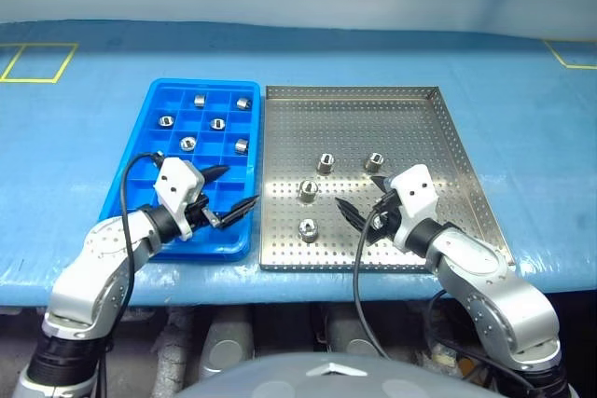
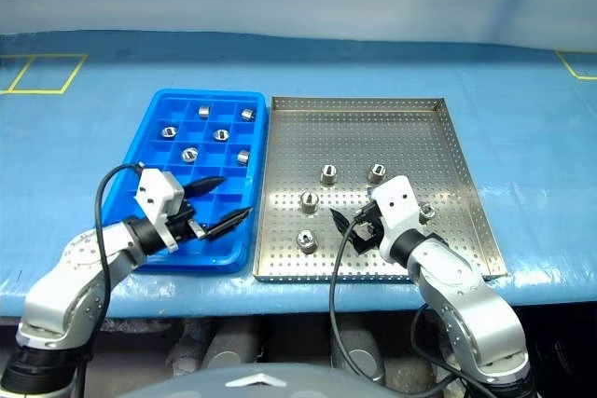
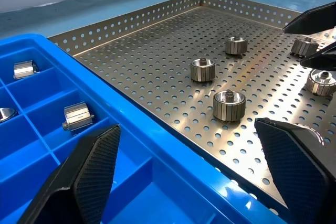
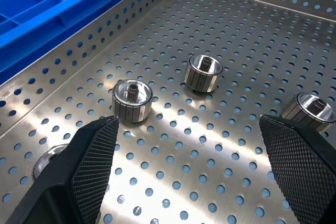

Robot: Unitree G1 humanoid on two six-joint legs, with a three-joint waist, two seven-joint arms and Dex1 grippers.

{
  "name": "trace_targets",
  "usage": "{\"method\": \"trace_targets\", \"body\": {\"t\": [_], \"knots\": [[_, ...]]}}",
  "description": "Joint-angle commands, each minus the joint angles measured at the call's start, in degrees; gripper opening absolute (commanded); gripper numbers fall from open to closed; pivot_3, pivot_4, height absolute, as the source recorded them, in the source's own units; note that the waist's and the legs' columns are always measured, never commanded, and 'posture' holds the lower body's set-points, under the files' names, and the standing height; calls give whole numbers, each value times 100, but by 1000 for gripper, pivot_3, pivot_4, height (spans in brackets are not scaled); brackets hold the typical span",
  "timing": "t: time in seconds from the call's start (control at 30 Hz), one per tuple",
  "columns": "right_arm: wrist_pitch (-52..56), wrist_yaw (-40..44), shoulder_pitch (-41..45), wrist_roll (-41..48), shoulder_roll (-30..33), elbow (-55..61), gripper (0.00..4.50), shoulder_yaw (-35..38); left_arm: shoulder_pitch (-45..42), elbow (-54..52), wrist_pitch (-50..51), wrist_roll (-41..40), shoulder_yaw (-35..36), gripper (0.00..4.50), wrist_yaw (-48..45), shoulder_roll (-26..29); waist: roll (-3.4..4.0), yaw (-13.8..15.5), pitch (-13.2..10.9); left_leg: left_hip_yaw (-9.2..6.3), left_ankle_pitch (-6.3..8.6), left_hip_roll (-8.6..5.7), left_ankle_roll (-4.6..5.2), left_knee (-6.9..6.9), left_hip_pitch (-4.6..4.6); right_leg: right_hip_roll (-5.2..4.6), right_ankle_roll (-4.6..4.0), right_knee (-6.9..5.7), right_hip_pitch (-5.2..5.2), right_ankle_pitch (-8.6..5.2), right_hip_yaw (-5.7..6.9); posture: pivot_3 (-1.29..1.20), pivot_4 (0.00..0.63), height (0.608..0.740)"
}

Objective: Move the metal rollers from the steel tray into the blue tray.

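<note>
Four small shiny silver metal rollers (image 1: 307,190) stand upright mid-frame in the perforated steel tray (image 1: 438,128), nearest the right gripper (image 1: 359,204), wide open and empty, lower right.

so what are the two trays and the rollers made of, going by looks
Steel tray: looks like sheet metal, brushed silver, punched with rows of holes, glare on its floor. Blue tray: most likely moulded plastic, glossy, even bright blue, thin grid walls. Rollers: seemingly polished metal, mirror-bright tops, grooved sides.
</note>
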State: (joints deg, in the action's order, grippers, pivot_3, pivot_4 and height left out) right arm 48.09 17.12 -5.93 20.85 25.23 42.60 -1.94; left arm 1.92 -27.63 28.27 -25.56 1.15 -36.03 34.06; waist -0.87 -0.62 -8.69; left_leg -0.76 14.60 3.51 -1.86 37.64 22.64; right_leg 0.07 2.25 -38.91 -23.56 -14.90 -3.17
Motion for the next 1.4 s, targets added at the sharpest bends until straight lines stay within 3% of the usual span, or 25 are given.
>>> {"method": "trace_targets", "body": {"t": [0.03, 0.17, 0.5, 0.83, 1.07, 1.4], "knots": [[24, -51, 124, 30, -47, 203, 4500, 19, -504, 31, 91, 242, -97, 4487, 261, -78, -2, 5, -1, -1, 0, 0, 0, 1, 0, 1, 0, 0, 2, 0, 0, 44, 150, 740], [279, -185, 246, 116, -163, 254, 4500, 106, -1322, 351, 488, 313, -374, 4487, 398, -269, -6, 1, -3, -5, 0, -3, 0, 10, 5, 20, 8, 0, 6, 4, -26, 37, 150, 740], [560, -269, 474, 205, -144, 459, 4500, 109, -2986, 1941, 273, 932, -1769, 4487, -964, -278, -6, -19, -4, 2, 3, -4, 5, 5, 10, 45, 24, 5, -3, 17, -67, 20, 150, 740], [566, -412, 432, 145, -163, 527, 4500, 64, -4564, 4171, 68, 1640, -2280, 4487, -1348, -1165, -7, -56, -4, -2, 8, -8, 15, 20, 35, 47, 17, 11, -9, 24, -69, -14, 150, 740], [561, -559, 310, 104, -203, 627, 4500, 87, -4594, 4130, -314, 1673, -2573, 4487, -2683, -854, -7, -176, -4, -1, 11, -6, 19, 15, 36, 48, 10, 10, -14, 23, -71, -48, 150, 740], [539, -579, 313, 90, -251, 604, 4500, 52, -4306, 3998, -327, 2034, -2784, 4487, -2990, -773, -7, -178, -4, -1, 11, -7, 20, 26, 37, 47, 23, 7, -10, 17, -73, -41, 150, 740]]}}
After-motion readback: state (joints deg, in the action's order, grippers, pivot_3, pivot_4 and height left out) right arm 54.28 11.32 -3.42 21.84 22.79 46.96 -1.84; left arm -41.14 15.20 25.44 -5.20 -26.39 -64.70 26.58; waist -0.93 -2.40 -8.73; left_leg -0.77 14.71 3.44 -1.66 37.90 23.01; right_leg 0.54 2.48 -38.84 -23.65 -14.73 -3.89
